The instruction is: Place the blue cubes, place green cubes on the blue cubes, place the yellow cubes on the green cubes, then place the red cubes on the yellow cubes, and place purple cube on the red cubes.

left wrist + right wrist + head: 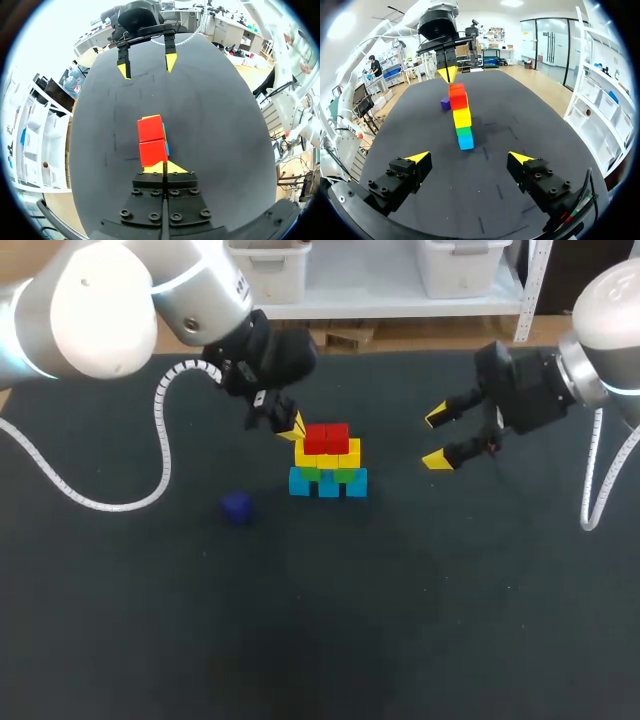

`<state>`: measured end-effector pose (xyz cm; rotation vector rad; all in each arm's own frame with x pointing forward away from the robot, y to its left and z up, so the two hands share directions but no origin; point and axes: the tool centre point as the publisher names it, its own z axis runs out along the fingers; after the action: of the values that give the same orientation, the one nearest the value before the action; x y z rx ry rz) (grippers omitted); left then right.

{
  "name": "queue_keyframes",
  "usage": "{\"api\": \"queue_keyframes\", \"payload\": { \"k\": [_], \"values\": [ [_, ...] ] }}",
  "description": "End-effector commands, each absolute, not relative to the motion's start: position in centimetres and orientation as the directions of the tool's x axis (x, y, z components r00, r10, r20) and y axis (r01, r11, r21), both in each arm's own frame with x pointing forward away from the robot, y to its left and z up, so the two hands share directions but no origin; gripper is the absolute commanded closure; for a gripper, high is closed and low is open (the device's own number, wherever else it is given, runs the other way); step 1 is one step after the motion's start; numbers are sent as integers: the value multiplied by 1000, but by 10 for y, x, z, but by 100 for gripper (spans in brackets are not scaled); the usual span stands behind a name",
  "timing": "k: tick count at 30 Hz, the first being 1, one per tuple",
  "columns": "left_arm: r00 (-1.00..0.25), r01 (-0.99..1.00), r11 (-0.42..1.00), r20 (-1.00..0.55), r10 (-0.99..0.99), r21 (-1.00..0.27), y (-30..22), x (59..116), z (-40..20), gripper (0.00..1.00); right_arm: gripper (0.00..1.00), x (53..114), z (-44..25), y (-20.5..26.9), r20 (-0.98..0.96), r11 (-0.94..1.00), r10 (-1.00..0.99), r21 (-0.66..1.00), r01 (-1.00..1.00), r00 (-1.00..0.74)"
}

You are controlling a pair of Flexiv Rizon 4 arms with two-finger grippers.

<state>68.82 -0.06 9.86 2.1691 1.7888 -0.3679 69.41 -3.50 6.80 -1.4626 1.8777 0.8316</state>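
On the black table (450, 620) stands one stepped stack (328, 462). It has three light-blue cubes (328, 485) at its base, then two green cubes (310, 473), three yellow cubes (345, 452), and two red cubes (326, 438) on top. One purple cube (236, 506) lies alone on the table, near the stack. The left gripper (295, 425) hangs just beside the red cubes, its fingers pressed together on nothing. The right gripper (436, 438) hovers well apart from the stack, fingers spread wide.

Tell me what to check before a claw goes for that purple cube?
1. Red cubes sit level on the yellow cubes: ok.
2. Purple cube lies free on the table, apart from the others: ok.
3. Left claw clear of the red cubes: cannot tell, it is very close.
4. Left claw open for a grab: not ok, shut.
5. Right claw open, empty, away from the cubes: ok.
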Motion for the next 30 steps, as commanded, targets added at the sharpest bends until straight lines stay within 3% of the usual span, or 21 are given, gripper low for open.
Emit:
{"api": "queue_keyframes", "payload": {
  "k": [1, 30],
  "values": [
    [192, 981, -182, -381, 904, 64, -2, 691, 99, 100, 0, 693, 68, -37, -783, 194, -588, 106, -975, -203],
    [158, 987, -149, -361, 919, 51, 19, 689, 92, 100, 0, 696, 71, -28, -779, 173, -599, 101, -980, -186]
  ]
}}
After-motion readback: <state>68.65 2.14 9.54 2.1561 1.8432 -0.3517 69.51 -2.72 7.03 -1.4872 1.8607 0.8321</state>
